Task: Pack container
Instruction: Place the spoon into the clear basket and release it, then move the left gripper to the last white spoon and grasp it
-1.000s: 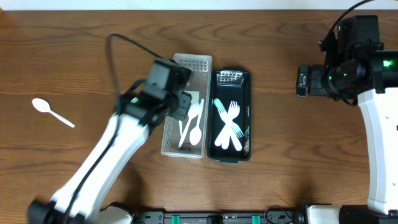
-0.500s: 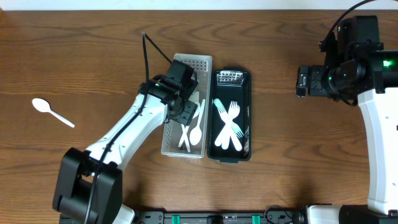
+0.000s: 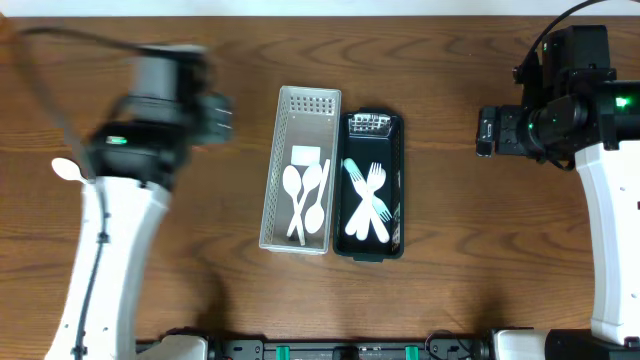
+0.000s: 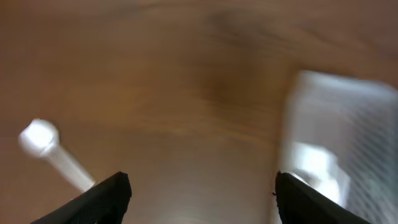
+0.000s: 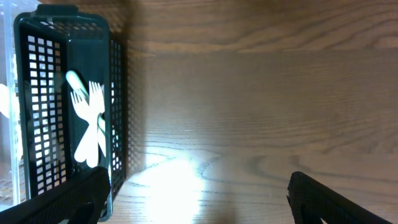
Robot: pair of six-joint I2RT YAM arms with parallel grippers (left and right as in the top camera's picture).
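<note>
The table was warm brown wood with darker streaked grain. The pale grey basket was dotted with small holes, and the dark green basket had a grid of square openings. The forks, spoons and loose spoon were plain white. The left arm and right arm were white with black joints, and a green light glowed on the right one.

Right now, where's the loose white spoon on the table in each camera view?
Overhead: the spoon lies at the far left, partly under the left arm.
Left wrist: lower left, blurred.
Right wrist: not in it.
Shared landmark: the white basket, centre overhead, right side in the left wrist view, a sliver at the right wrist view's left edge.
</note>
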